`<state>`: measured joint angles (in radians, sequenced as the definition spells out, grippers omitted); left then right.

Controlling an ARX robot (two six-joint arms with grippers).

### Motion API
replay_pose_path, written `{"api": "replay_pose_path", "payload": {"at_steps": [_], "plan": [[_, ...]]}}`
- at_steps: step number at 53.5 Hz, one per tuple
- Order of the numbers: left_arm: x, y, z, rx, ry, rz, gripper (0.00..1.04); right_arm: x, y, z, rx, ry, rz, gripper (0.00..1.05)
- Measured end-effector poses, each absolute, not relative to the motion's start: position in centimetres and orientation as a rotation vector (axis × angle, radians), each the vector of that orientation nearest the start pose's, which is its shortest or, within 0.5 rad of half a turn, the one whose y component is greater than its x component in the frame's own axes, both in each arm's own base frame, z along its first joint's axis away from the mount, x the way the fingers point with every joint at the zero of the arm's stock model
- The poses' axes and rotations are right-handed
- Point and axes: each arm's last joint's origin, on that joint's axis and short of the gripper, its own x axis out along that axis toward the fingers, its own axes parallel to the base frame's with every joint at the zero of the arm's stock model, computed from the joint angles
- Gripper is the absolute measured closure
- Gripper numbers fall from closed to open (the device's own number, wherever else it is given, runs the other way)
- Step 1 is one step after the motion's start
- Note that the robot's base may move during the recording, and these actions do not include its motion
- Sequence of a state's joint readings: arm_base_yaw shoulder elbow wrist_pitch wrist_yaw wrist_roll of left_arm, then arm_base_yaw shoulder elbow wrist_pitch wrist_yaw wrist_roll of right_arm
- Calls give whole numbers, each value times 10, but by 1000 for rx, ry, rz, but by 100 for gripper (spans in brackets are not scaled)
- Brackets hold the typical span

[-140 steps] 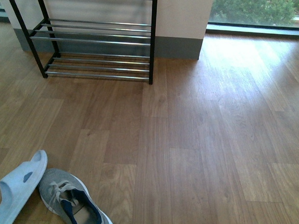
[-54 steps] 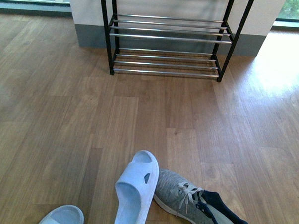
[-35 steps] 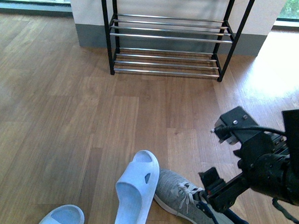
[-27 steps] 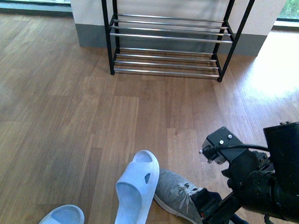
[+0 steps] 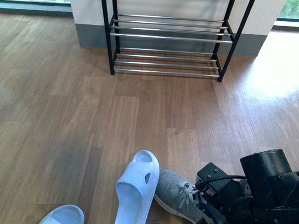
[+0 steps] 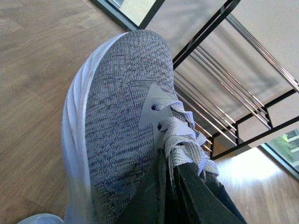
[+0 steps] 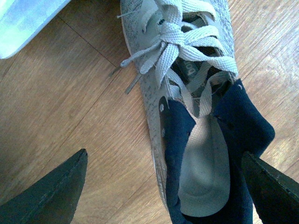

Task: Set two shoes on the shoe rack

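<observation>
In the left wrist view, one grey knit sneaker (image 6: 117, 116) with a white sole hangs in the air. My left gripper (image 6: 170, 186) is shut on its laces and tongue. The black shoe rack (image 6: 224, 93) with silver bars stands beyond its toe. The other grey sneaker (image 5: 178, 192) lies on the wood floor at the lower right of the front view. My right gripper (image 7: 163, 186) is open just above it, one finger (image 7: 56, 191) off its side and the other (image 7: 271, 182) at its navy heel collar. The shoe rack (image 5: 167, 38) stands against the far wall.
A light blue slide slipper (image 5: 136, 188) lies against the floor sneaker's toe, and a second slipper (image 5: 60, 217) sits at the bottom left. My right arm (image 5: 265, 196) covers the sneaker's heel in the front view. Bare wood floor runs between the shoes and the rack.
My right arm came into the front view at the right and dropped low over the floor sneaker's heel. The slippers, the rack and that sneaker have stayed in place over the last second.
</observation>
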<state>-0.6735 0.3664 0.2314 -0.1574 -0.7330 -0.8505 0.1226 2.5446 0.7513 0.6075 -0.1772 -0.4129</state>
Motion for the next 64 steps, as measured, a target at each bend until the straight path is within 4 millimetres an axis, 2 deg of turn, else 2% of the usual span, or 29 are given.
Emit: {"api": "replay_pose_path", "payload": {"at_steps": [13, 35, 55, 64], "plan": [[98, -53, 199, -658, 182, 148, 103, 282, 34, -98, -304, 1116, 482, 9], [98, -53, 199, -658, 182, 148, 103, 284, 24, -99, -258, 1127, 461, 9], [98, -53, 199, -658, 182, 148, 103, 298, 4, -79, -247, 1100, 412, 9], [98, -53, 199, -658, 182, 148, 103, 304, 2, -78, -261, 1070, 401, 9]]}}
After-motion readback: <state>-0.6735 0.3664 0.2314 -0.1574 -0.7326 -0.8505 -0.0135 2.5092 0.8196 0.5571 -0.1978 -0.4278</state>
